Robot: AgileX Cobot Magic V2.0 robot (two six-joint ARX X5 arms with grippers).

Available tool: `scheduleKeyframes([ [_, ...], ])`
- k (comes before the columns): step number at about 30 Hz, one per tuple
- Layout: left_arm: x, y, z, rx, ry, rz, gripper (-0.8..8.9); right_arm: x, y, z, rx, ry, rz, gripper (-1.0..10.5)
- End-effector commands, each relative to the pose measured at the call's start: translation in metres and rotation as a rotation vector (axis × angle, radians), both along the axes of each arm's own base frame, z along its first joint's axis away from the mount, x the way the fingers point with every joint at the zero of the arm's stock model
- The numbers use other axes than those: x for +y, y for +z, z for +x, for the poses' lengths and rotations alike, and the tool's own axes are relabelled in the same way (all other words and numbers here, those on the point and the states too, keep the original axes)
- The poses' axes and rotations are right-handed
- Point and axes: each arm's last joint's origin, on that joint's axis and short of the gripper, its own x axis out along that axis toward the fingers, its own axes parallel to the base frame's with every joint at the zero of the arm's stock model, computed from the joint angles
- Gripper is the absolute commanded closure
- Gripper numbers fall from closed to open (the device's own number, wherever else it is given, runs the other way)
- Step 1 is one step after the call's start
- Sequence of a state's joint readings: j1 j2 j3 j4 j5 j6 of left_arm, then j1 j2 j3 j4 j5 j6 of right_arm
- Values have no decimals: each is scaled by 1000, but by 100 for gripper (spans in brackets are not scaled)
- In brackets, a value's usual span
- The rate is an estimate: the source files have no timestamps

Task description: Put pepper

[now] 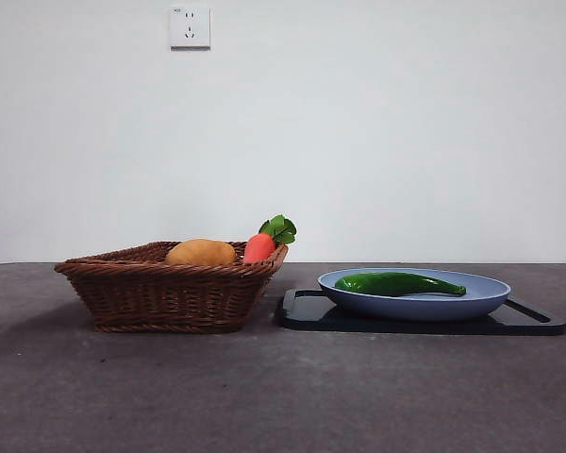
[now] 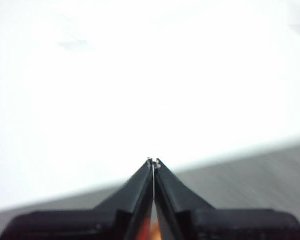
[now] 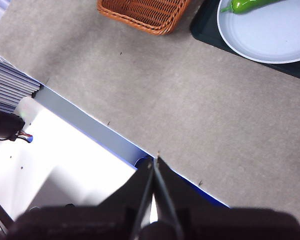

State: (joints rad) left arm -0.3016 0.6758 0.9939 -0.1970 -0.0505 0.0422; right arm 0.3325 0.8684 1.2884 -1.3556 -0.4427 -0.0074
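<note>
The glossy green pepper (image 1: 399, 283) lies in a pale blue plate (image 1: 415, 304) on a black tray (image 1: 528, 321) at the right. The right wrist view catches one end of the pepper (image 3: 247, 5) on the plate (image 3: 275, 35). My right gripper (image 3: 155, 161) is shut and empty, hovering high over the table's near edge, far from the plate. My left gripper (image 2: 154, 162) is also shut and empty, facing a white wall with only a strip of table behind it. Neither arm shows in the front view.
A brown wicker basket (image 1: 170, 283) stands left of the tray, holding a tan potato (image 1: 200, 252) and an orange carrot (image 1: 260, 245) with green leaves. The basket's corner (image 3: 145, 12) also shows in the right wrist view. Grey table (image 1: 283, 387) spreads in front.
</note>
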Motion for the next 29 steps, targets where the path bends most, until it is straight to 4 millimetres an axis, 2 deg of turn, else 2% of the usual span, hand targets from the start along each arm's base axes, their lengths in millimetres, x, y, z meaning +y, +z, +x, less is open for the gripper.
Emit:
scheduleKeyframes([
  [1, 14, -21, -7, -123, 106, -17, 806, 0, 3, -1, 7, -2, 2, 936],
  [8, 37, -98, -20, -130, 345, -24, 806, 0, 3, -1, 6, -2, 1, 936],
  [14, 42, -162, -20, -33, 386, -54, 806, 0, 3, -1, 7, -2, 2, 936],
  [17, 42, -187, -19, 8, 382, -83, 806, 0, 3, -1, 7, -2, 1, 936],
  [23, 42, -224, -18, 69, 381, -101, 806, 0, 3, -1, 7, -2, 1, 936],
  [29, 42, -243, -18, 106, 381, -112, 806, 0, 3, -1, 7, -2, 1, 936],
])
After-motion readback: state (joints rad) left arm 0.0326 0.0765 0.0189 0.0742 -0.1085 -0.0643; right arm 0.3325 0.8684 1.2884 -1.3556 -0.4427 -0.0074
